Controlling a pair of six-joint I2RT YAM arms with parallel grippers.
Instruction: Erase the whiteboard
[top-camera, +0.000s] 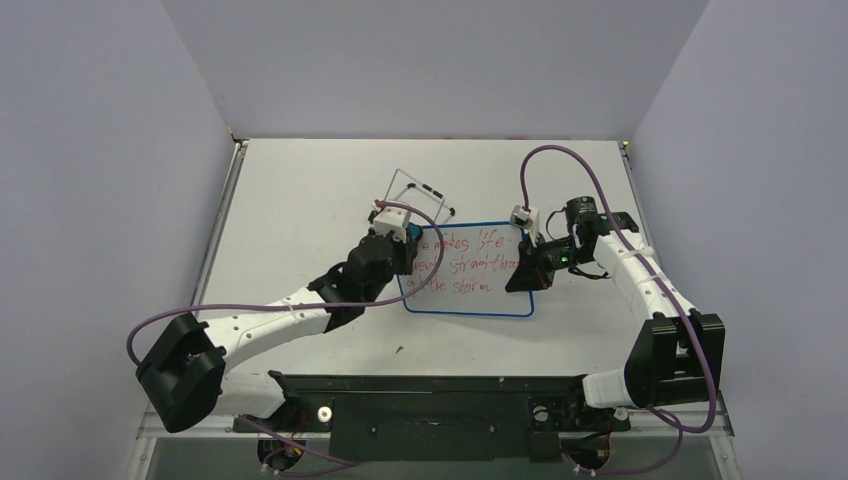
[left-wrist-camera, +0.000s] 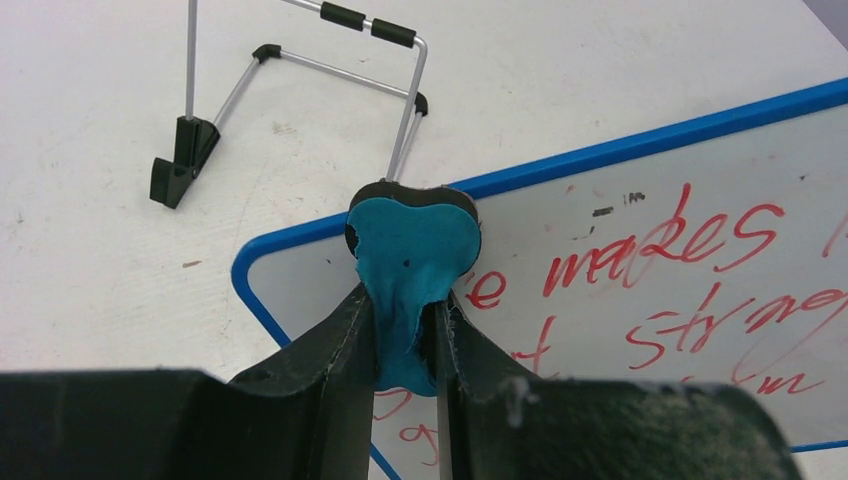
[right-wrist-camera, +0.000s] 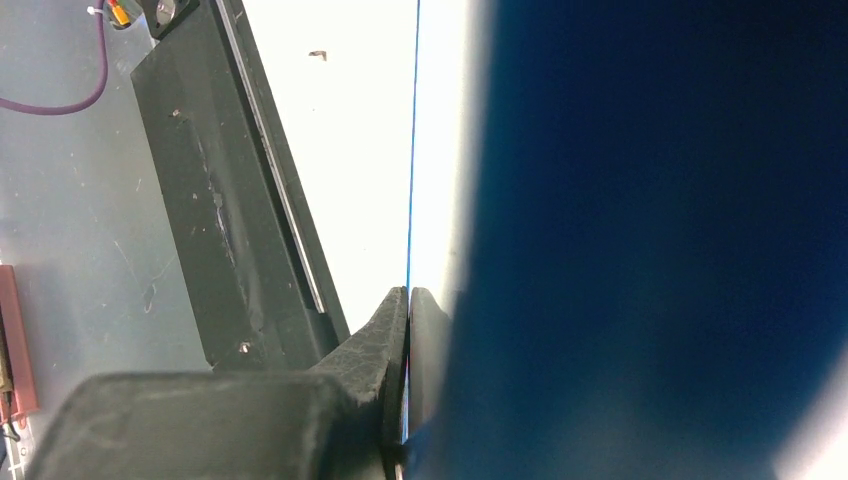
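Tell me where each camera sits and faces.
Top external: above and behind, looking down at the table; both arms show.
Left wrist: past the left gripper, shut on a teal eraser, toward the blue-rimmed whiteboard.
Right wrist: along the shut right gripper; blurred blue close to the lens.
Shared: top and left wrist show the red handwriting.

Colour key, as I see it from the console: whiteboard (top-camera: 465, 300) white, thin blue rim, red handwriting in rows; eraser (left-wrist-camera: 412, 250) teal handle on a black pad; wire stand (left-wrist-camera: 185, 150) silver with black fittings; cable (top-camera: 556, 148) purple; table (top-camera: 300, 190) off-white.
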